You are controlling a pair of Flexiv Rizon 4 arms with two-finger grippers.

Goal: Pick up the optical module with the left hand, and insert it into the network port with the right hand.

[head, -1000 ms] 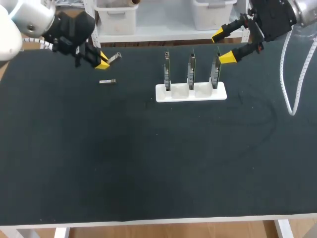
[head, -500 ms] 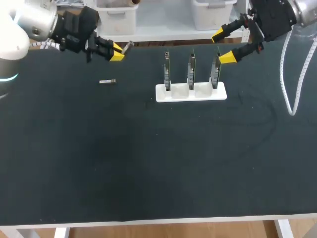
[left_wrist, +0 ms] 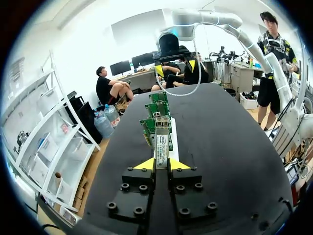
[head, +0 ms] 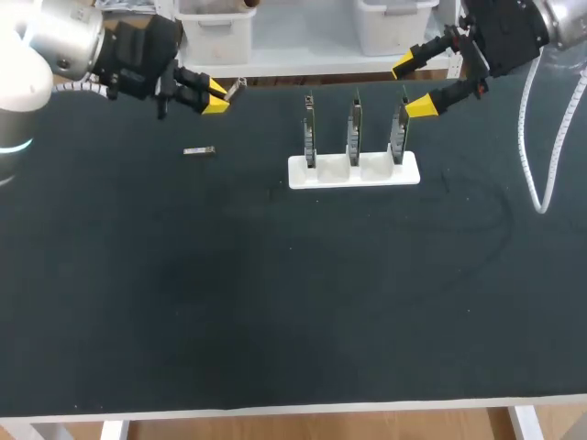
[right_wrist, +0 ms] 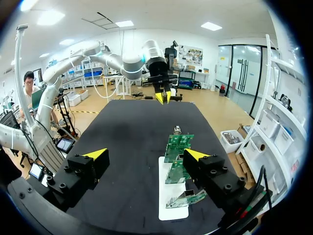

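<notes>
left pincer point(head: 215, 97) is clamped on the optical module point(head: 237, 85) above the far left of the bench point(head: 293, 302); right pincer point(head: 413, 85) is open and empty by the white card rack point(head: 354, 171)

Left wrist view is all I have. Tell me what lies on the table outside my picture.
Observer: Head view shows a second optical module lying flat on the black table, apart from the left gripper.
Operator: Now report the other arm.
Observer: The right gripper is open with nothing between its fingers, by the right end of the white holder of three circuit boards.
</notes>
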